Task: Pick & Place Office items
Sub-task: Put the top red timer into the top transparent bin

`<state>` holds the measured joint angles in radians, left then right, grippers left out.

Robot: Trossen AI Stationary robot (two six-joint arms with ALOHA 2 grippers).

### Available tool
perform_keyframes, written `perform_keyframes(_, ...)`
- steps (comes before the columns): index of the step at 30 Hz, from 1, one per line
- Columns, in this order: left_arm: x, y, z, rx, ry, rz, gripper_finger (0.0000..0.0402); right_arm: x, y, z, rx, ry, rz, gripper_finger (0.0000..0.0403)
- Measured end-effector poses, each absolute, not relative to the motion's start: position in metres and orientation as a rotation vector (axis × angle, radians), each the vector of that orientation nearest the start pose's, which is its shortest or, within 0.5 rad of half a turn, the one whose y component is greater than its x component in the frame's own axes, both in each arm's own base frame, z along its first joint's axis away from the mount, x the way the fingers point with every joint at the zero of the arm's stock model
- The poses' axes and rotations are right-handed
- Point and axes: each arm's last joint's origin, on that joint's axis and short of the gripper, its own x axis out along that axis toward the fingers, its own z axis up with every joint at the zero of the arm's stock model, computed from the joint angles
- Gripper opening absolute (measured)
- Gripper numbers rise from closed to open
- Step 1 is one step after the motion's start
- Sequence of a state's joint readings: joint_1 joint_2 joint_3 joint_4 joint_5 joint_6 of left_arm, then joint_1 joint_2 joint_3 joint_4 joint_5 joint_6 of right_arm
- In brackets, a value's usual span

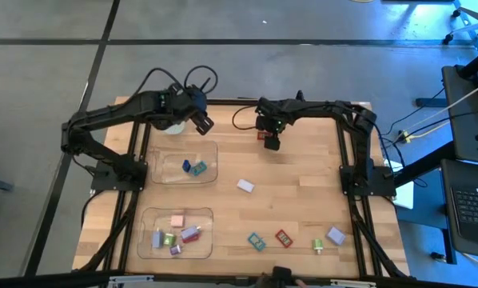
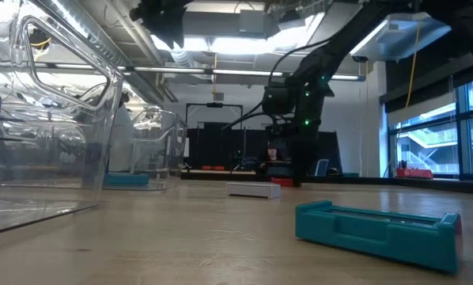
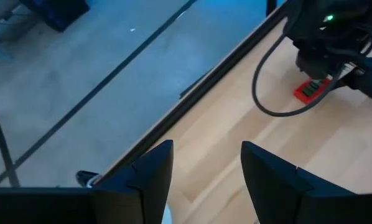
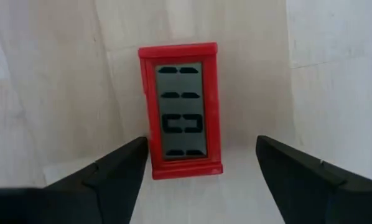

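Though unbranded, red piece shows segments.

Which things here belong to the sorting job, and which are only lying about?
Job:
- red piece under right gripper
- white piece
- teal piece
- lavender piece
- trays

Lying about:
- white cup
- laptop

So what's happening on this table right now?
The right gripper hangs open over a red item lying on the wood table near its far edge, fingers on both sides without touching. The left gripper waits open near the far left corner. Several items already lie in two clear trays; others remain on the table.
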<state>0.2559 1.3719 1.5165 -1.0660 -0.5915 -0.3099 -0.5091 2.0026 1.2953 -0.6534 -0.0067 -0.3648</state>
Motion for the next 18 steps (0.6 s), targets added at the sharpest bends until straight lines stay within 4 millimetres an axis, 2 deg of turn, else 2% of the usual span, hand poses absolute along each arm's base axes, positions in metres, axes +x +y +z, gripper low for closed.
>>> perform_keyframes(10,0.24,0.092,0.384,-0.09,0.826,0.937,0.0184,0.325,-0.192,0.134,0.097,1.332,-0.128,0.0257)
perform_keyframes(18,0.24,0.092,0.384,-0.08,0.829,0.939,0.0184,0.326,-0.191,0.134,0.109,1.326,-0.134,0.0168)
